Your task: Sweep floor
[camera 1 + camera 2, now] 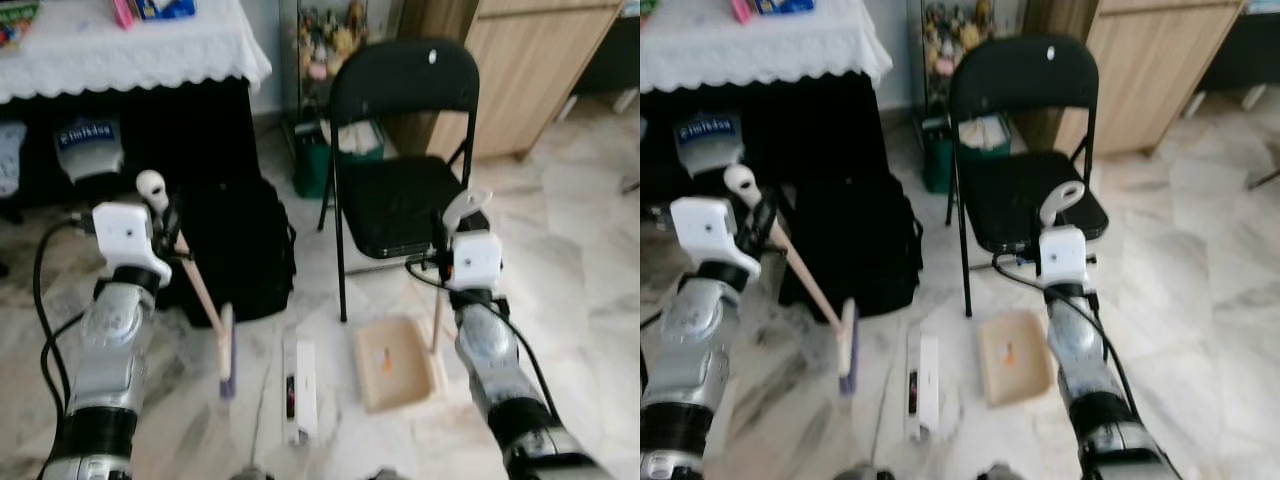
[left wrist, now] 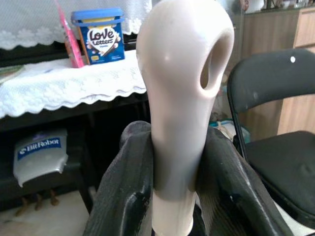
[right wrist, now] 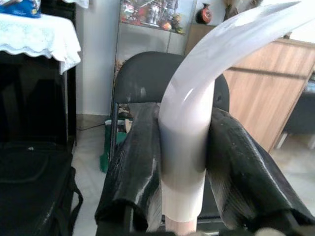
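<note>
- Broom [image 1: 205, 300] handle pinched in left gripper [image 2: 172, 182], head low beside white box [image 1: 300, 390].
- Dustpan [image 1: 395, 362] flat on floor [image 1: 580, 290], handle clamped in right gripper [image 3: 184, 172], apparently positioned to receive sweepings.
- Black chair [image 1: 400, 150] behind.

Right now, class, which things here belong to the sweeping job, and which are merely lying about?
For the job: broom in left pincer; dustpan, its handle in right pincer; white box on the floor.

Lying about: folding chair; black bag; biscuit tub.
</note>
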